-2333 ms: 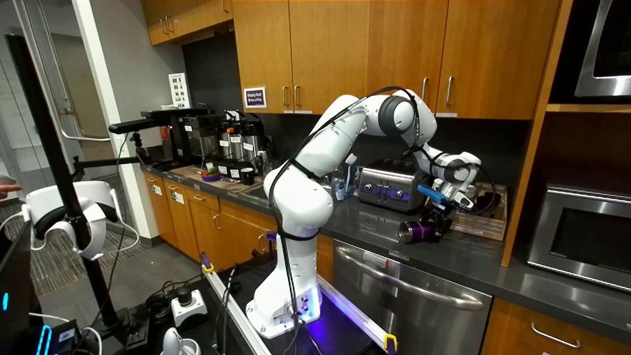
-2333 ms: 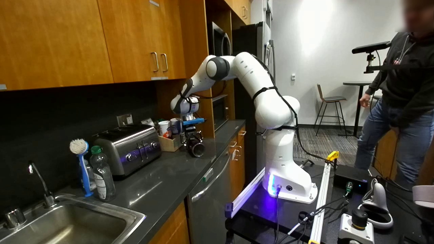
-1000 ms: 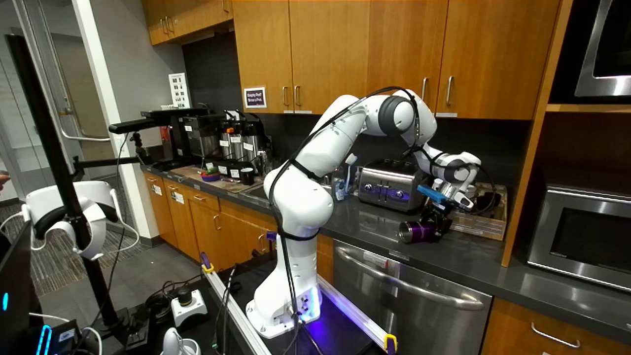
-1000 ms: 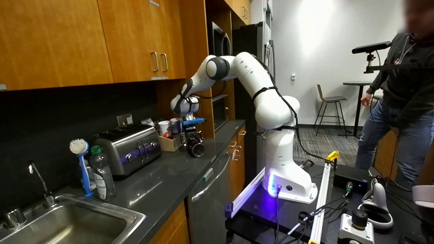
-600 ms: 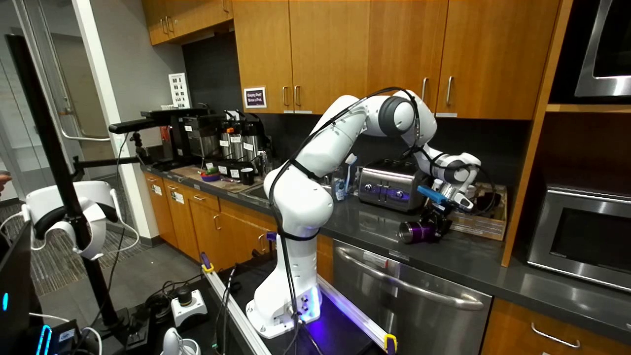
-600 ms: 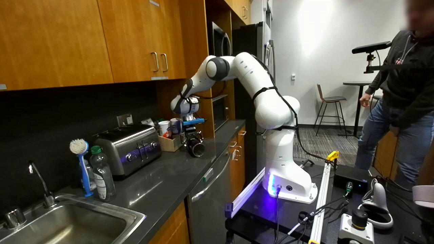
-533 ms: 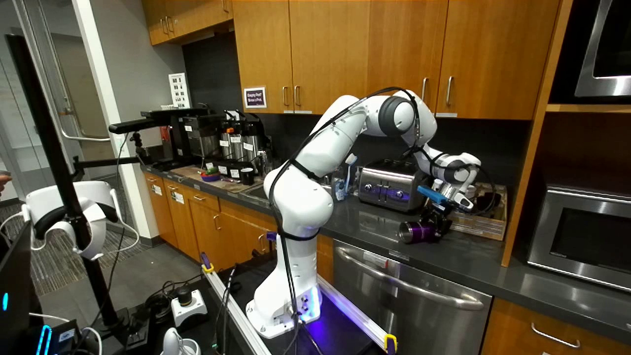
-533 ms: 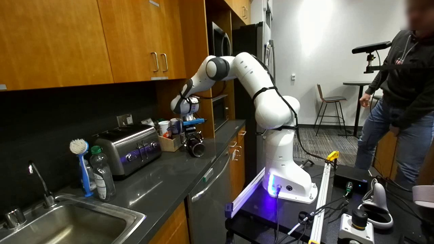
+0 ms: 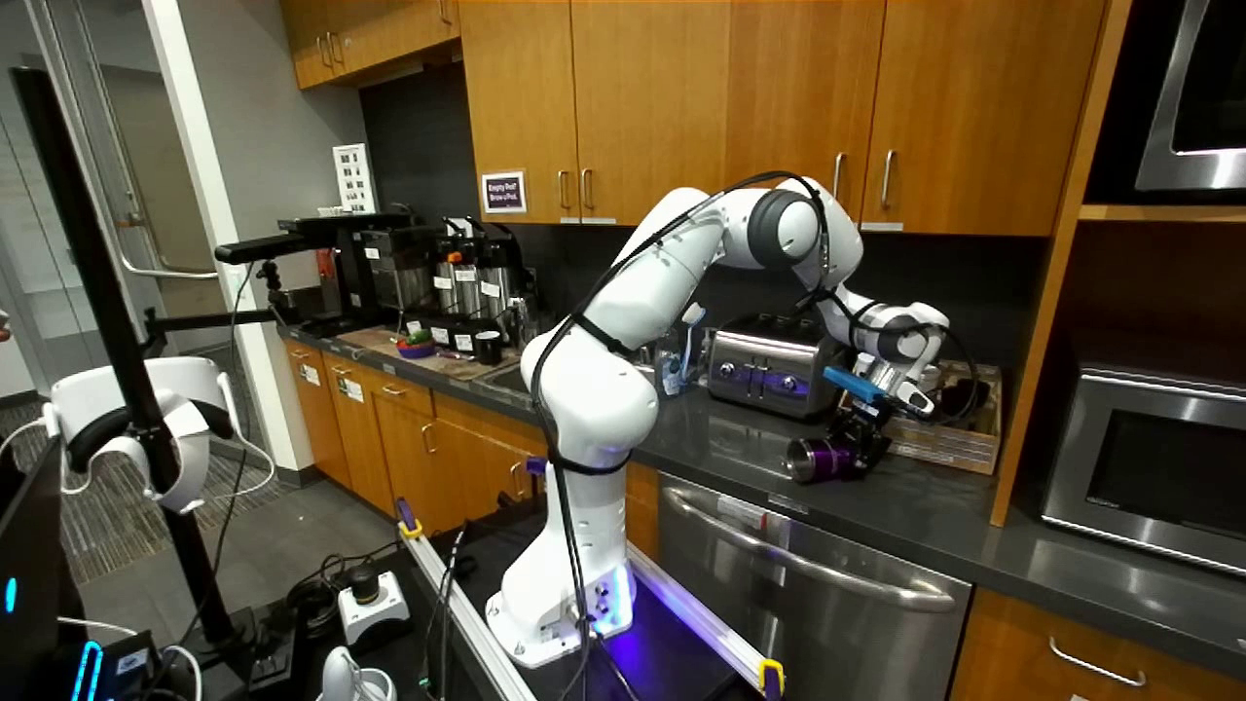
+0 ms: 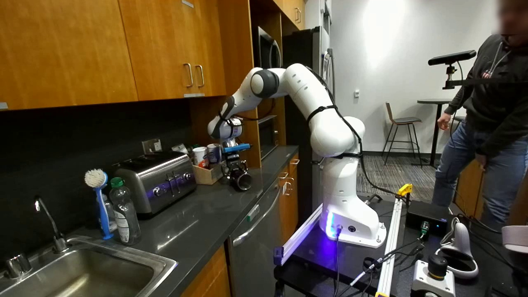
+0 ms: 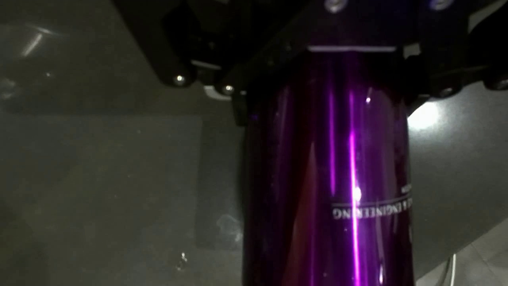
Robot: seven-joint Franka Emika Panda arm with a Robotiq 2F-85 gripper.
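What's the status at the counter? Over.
Tool clamped on purple cup. Cup on its side; contact with counter unclear. Toaster and box nearby, nothing seen blocking its mouth.

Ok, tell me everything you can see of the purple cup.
The cup is a shiny purple cylinder, metallic-looking, with pale lettering that includes ENGINEERING, upside down in the wrist view. It is turned on its side over the counter, its open-looking dark end facing away from the gripper, which clasps its other end from both sides. Whether it touches the counter is unclear.
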